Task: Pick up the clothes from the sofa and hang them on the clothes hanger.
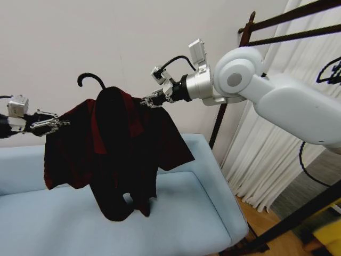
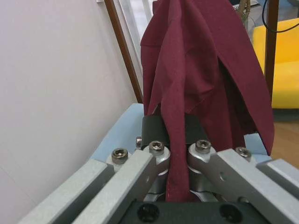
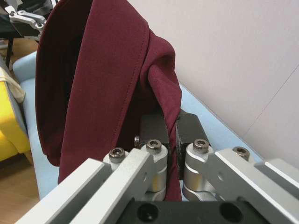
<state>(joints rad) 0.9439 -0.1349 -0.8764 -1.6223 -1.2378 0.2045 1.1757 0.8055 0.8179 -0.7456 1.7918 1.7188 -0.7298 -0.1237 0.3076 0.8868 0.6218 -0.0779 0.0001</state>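
A dark red shirt [image 1: 114, 149] on a black hanger with its hook [image 1: 90, 79] showing hangs in the air above the pale blue sofa [image 1: 181, 213]. My left gripper [image 1: 59, 124] is shut on the shirt's shoulder at the left. My right gripper [image 1: 151, 101] is shut on the other shoulder. In the left wrist view the red cloth [image 2: 187, 84] runs between the black pads [image 2: 152, 130]. The right wrist view shows the shirt [image 3: 103, 79] pinched between its pads [image 3: 189, 130], with the left gripper [image 3: 25, 18] far off.
A dark brown clothes rack [image 1: 250, 32] stands at the right, its bars crossing the upper right corner and a leg [image 1: 287, 224] running down at the lower right. White curtains [image 1: 266, 170] hang behind it. A yellow object [image 2: 282, 65] sits on the wooden floor.
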